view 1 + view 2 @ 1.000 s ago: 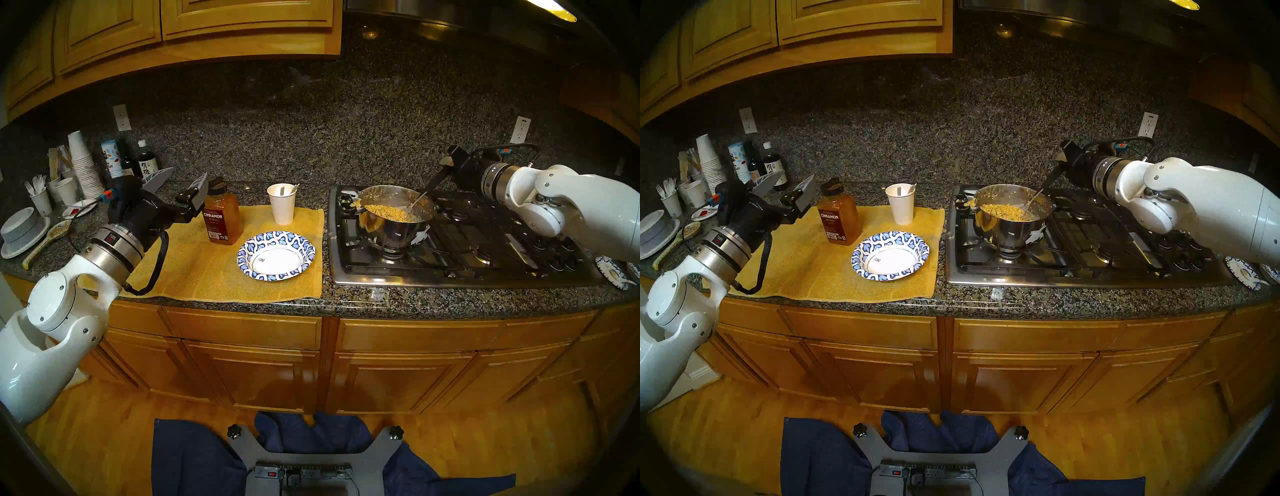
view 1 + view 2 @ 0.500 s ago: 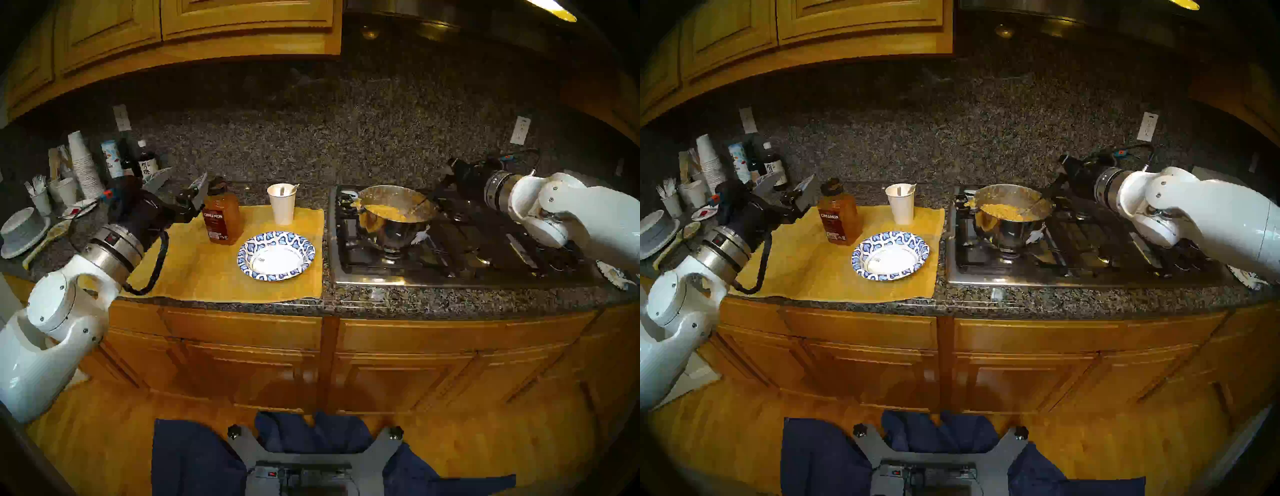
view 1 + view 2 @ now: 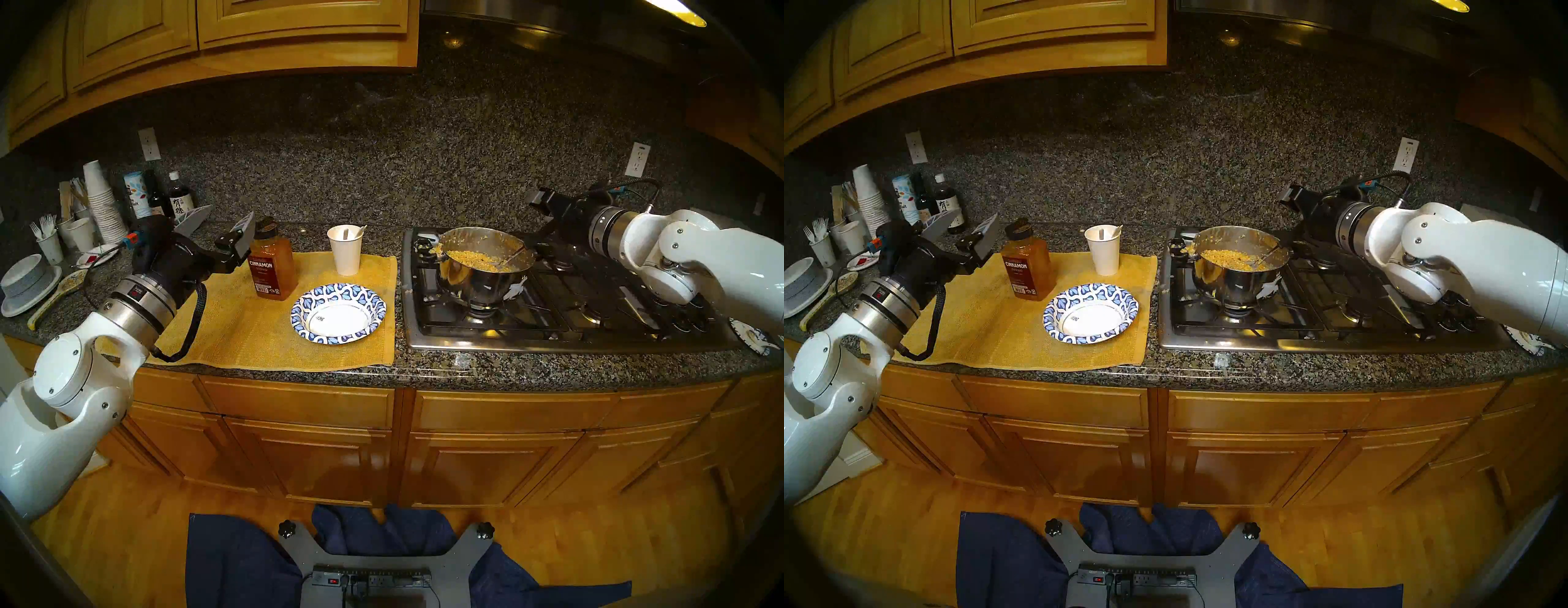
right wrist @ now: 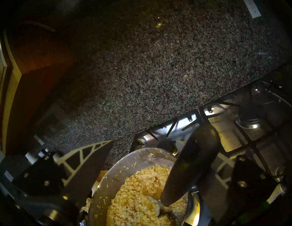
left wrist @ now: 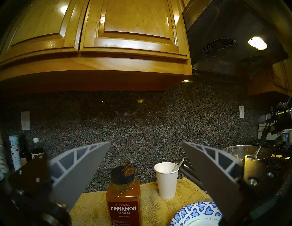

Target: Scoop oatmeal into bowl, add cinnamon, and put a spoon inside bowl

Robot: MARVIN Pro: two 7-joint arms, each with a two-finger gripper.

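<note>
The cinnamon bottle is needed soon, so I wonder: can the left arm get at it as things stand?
Probably yes. The left gripper is open and hangs just left of the cinnamon bottle, which stands upright on the yellow cloth with nothing between them.

Granite counter, yellow mat, gas cooktop, stacked cups

Empty bowl beside upright cinnamon, perhaps uncapped.
</note>
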